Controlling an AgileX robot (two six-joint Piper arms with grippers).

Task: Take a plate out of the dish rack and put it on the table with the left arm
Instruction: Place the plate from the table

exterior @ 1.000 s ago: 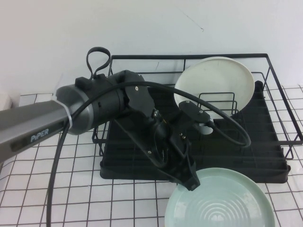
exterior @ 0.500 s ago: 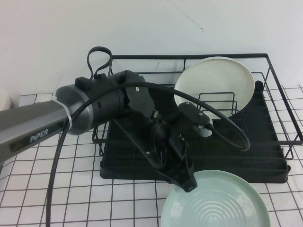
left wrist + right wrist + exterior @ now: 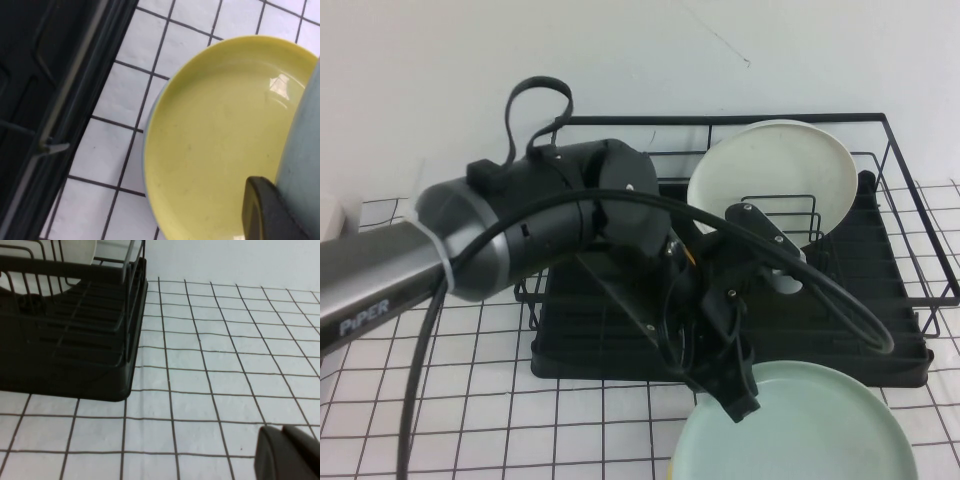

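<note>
My left gripper is shut on the far-left rim of the pale mint-green plate and holds it just in front of the black dish rack, above the gridded table. In the left wrist view one black finger presses the mint plate's edge, and a yellow plate lies on the table underneath. A cream-white plate stands upright in the rack. My right gripper is shut and empty, low over the table, out of the high view.
The rack's black wire frame and tray base fill the left of the left wrist view and of the right wrist view. A sliver of the yellow plate shows under the mint plate. A white wall stands behind the rack.
My left arm has lifted and swung a little right with the mint plate. The plate looks larger and has tipped, so its ringed face no longer shows. The yellow plate's edge now peeks out.
</note>
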